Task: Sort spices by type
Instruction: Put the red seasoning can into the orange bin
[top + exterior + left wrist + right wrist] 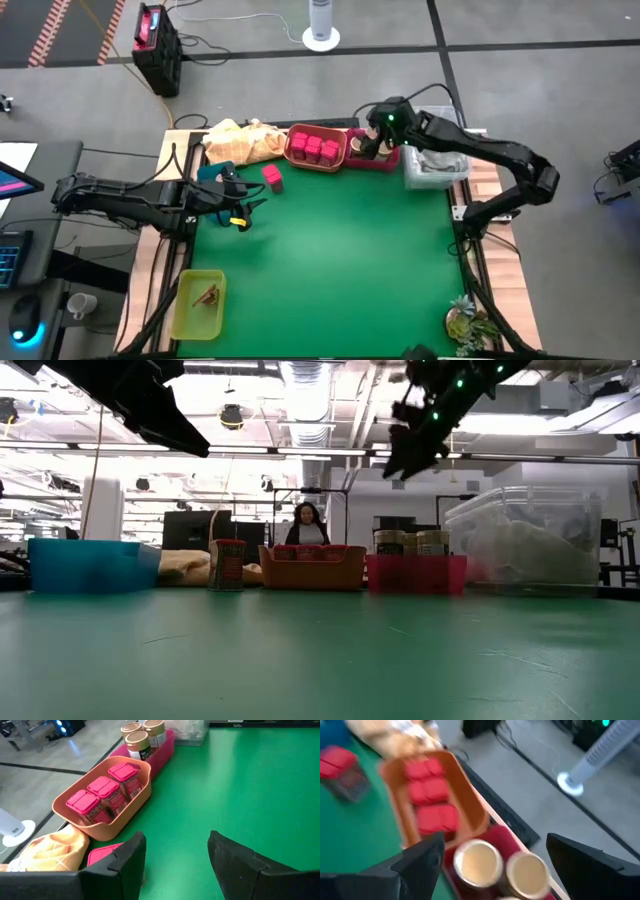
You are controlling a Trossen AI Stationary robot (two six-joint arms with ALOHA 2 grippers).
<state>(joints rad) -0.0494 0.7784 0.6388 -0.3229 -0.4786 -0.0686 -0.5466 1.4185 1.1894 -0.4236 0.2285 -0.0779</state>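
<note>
- The bench takes up most of my overhead view, its green top mostly bare, with most things crowded along the far edge, one tray at the near left corner and a plant at the near right.
- A clear plastic bin sits at the far right, and a pale yellow cloth lies bunched at the far left.
- The orange tray at far centre holds three pink boxes in a row; just right of it, touching or nearly so, the magenta tray holds the wooden jars.
- A teal tray sits at the far left, partly under my left arm; the yellow-green tray at the near left holds the brown twig.
- My right tool hangs directly over the jars in the magenta tray, fingers spread wide with nothing between them.
- My left tool hovers at the left side of the bench, also spread and empty.
- One loose pink box stands alone on the green just in front of the orange tray's left end, a little right of and beyond my left tool. I judge this is the piece that matters next: the left arm is clearly nearer, and the box's home with its three mates is a short hop to the far right.
</note>
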